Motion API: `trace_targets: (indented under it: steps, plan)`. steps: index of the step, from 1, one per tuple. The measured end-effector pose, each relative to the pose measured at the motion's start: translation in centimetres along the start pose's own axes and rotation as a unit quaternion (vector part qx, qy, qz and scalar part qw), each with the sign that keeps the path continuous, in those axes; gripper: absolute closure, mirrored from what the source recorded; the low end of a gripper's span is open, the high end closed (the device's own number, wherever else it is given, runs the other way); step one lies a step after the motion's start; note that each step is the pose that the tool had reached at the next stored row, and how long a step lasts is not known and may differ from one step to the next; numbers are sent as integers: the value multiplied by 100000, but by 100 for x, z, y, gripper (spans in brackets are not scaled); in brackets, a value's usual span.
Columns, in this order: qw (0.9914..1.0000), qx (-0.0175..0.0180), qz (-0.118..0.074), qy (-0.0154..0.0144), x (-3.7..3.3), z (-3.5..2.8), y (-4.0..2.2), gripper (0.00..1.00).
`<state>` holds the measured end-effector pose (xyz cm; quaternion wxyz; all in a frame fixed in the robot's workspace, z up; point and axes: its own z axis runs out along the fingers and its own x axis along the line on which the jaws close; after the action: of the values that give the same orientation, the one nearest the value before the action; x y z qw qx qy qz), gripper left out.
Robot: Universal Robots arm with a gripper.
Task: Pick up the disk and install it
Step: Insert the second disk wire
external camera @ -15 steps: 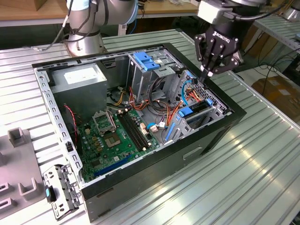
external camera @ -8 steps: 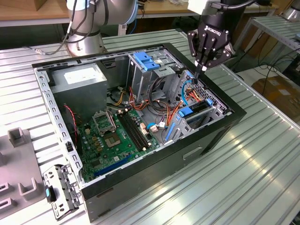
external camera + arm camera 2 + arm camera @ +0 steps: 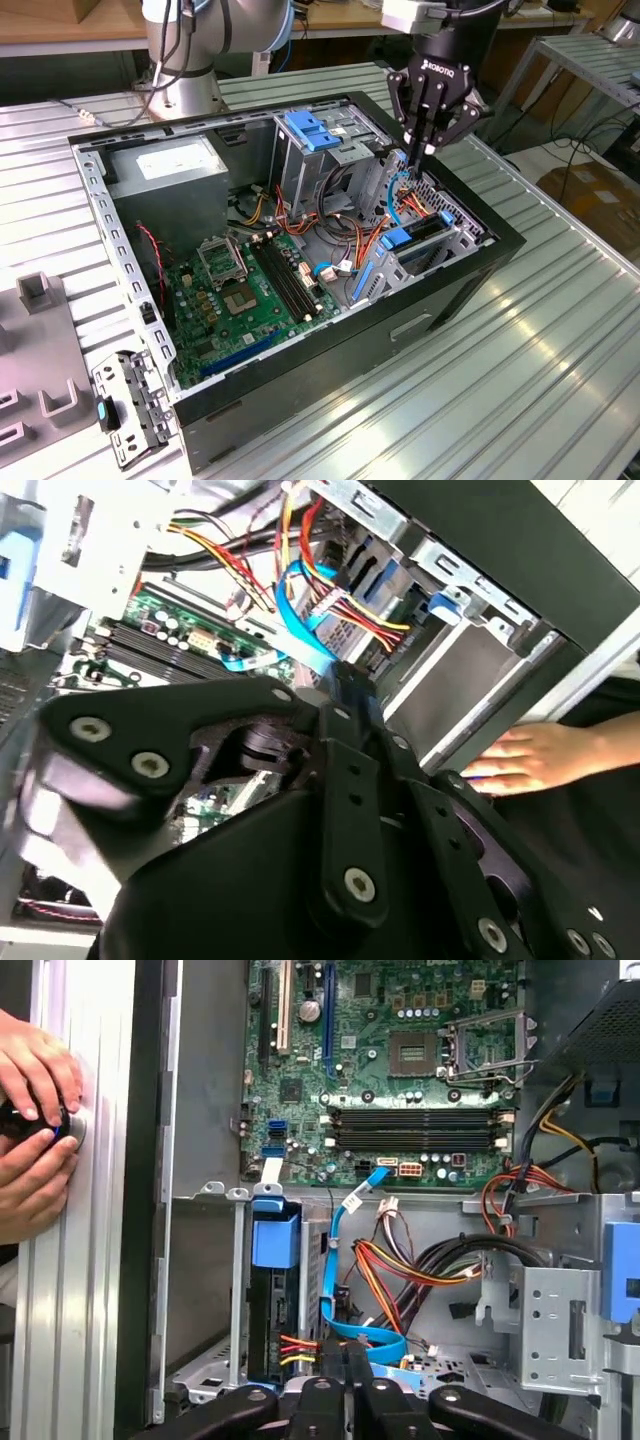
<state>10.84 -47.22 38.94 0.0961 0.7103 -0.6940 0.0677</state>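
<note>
The disk (image 3: pixel 412 240) sits edge-up in the drive bay at the case corner on the exterior view's right, its blue carrier frame on top. In the first wrist view the disk (image 3: pixel 268 1290) shows as a black body under a blue tab, inside the metal bay. My gripper (image 3: pixel 424 150) hangs over the case just behind that bay, fingers pressed together and shut, nothing visible between them. In both wrist views its tips (image 3: pixel 345 1365) (image 3: pixel 348 685) lie right beside a blue flat cable (image 3: pixel 345 1310); I cannot tell whether they touch it.
The open computer case (image 3: pixel 470 275) holds a motherboard (image 3: pixel 250 290), a grey power-supply box (image 3: pixel 165 165), a cage with a blue latch (image 3: pixel 315 135) and bundles of wires (image 3: pixel 350 240). A person's hands (image 3: pixel 30 1110) rest on the table beside the case. Grey fixtures (image 3: pixel 40 330) lie at the exterior view's left.
</note>
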Motion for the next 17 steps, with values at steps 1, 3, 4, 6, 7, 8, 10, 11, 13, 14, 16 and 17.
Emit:
trace_targets:
  steps: [1, 3, 4, 6, 7, 8, 10, 11, 13, 14, 16, 17]
  plan:
    - [99997, -19, 26, 728, -6, 11, -1, 83]
    - [99991, -38, 56, 1365, -20, 29, -2, 76]
    - [99984, -49, 72, 1796, -37, 45, -4, 76]
    - [99968, -66, 96, 2510, -67, 91, -14, 76]
    - [99961, -77, 111, 2774, -75, 119, -18, 76]
    - [99953, -84, 120, 3065, -80, 140, -22, 76]
    - [99935, -98, 145, 3602, -88, 169, -26, 84]
    - [99925, -106, 153, 3871, -91, 178, -26, 84]
    - [99900, -122, 169, 4474, -100, 205, -28, 84]
    - [99899, -120, 171, 4485, -101, 211, -28, 84]
    - [99901, -57, 186, 4447, -92, 218, -28, 84]
    - [99905, -31, 177, 4349, -85, 220, -26, 84]
